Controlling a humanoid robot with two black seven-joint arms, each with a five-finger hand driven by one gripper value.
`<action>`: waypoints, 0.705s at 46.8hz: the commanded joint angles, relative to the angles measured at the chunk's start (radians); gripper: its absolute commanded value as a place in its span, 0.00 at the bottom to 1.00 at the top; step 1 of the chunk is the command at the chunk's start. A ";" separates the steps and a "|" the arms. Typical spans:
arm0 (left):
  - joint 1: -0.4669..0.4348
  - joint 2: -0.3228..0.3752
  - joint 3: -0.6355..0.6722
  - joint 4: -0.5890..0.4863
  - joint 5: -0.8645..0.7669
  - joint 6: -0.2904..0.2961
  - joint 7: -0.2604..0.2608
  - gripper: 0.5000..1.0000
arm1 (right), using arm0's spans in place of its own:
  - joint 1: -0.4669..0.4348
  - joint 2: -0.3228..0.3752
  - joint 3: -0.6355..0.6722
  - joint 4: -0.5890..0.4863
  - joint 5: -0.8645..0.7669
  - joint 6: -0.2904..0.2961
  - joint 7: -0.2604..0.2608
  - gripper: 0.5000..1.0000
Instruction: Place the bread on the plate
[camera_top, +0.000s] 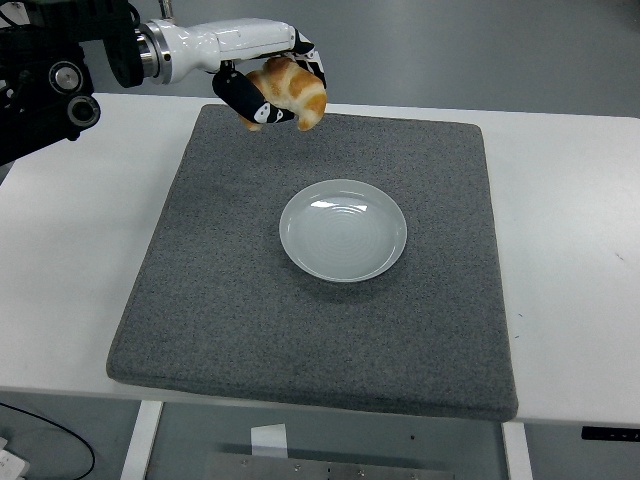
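Note:
My left hand (268, 92) comes in from the upper left and is shut on a golden-brown croissant (291, 88). It holds the bread in the air above the far left part of the grey mat (200, 300). A round pale plate (343, 230) lies empty in the middle of the mat, to the right of and nearer than the bread. My right hand is out of view.
The mat lies on a white table (570, 250). The black body of my left arm (40, 80) fills the upper left corner.

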 joint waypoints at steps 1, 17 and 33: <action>0.000 -0.020 0.000 0.007 0.002 0.002 0.000 0.00 | 0.000 0.000 0.000 0.000 0.000 0.000 0.001 0.86; 0.011 -0.098 0.003 0.054 0.008 0.002 0.000 0.00 | 0.000 0.000 0.000 0.000 0.000 0.000 0.001 0.86; 0.057 -0.199 0.017 0.125 0.023 0.003 0.000 0.00 | 0.000 0.000 0.000 0.000 0.000 0.000 -0.001 0.86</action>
